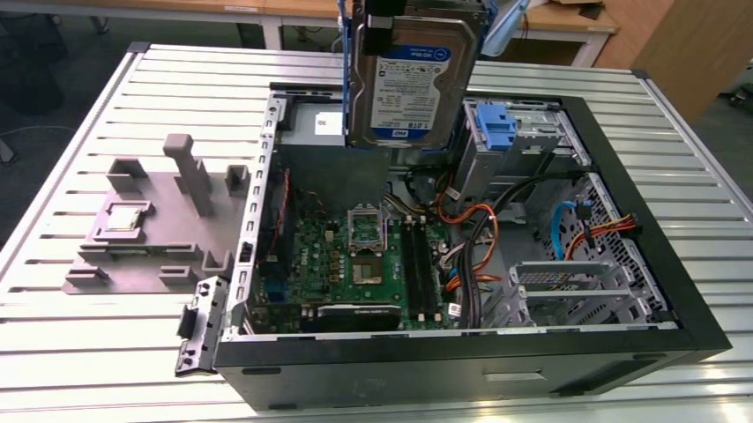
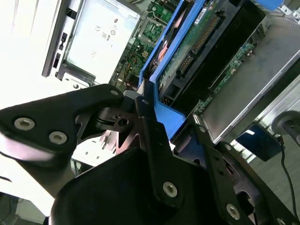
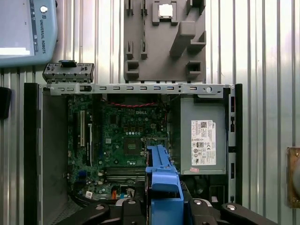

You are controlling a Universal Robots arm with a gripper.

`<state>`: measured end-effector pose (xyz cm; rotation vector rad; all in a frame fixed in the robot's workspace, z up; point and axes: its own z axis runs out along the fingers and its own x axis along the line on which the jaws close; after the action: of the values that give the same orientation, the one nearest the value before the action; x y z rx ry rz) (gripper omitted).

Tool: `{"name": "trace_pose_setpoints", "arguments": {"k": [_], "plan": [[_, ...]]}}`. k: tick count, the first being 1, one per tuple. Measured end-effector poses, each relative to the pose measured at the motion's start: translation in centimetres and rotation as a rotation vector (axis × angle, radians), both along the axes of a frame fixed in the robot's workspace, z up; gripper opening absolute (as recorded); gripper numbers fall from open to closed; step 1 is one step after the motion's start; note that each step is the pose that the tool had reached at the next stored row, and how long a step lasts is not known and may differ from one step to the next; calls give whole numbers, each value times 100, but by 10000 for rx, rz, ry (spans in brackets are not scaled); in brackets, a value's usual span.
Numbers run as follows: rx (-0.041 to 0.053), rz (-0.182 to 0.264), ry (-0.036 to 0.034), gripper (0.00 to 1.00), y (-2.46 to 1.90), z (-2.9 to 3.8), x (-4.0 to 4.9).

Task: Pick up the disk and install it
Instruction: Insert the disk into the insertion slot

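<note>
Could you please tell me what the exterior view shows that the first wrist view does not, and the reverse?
Exterior view: the disk showing its white-and-blue label, upright above the open case, and orange cables. First wrist view: a grey-blue pendant near the case. Shared: the disk in the gripper, the motherboard and the grey fixture with its chip.

The disk (image 1: 412, 75) hangs clear above the open case (image 1: 471, 374); below, cables (image 1: 468, 231) crowd the floor beside the far drive cage (image 1: 547, 132).
</note>
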<state>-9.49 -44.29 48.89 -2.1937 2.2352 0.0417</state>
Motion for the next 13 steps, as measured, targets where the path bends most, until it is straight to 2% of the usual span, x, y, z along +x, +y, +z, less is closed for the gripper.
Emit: {"name": "trace_pose_setpoints", "arguments": {"k": [4, 5, 13], "plan": [[-1, 1, 0, 37, -35, 0, 2], [0, 0, 0, 37, -84, 0, 1], [0, 0, 0, 37, -166, 0, 1]]}}
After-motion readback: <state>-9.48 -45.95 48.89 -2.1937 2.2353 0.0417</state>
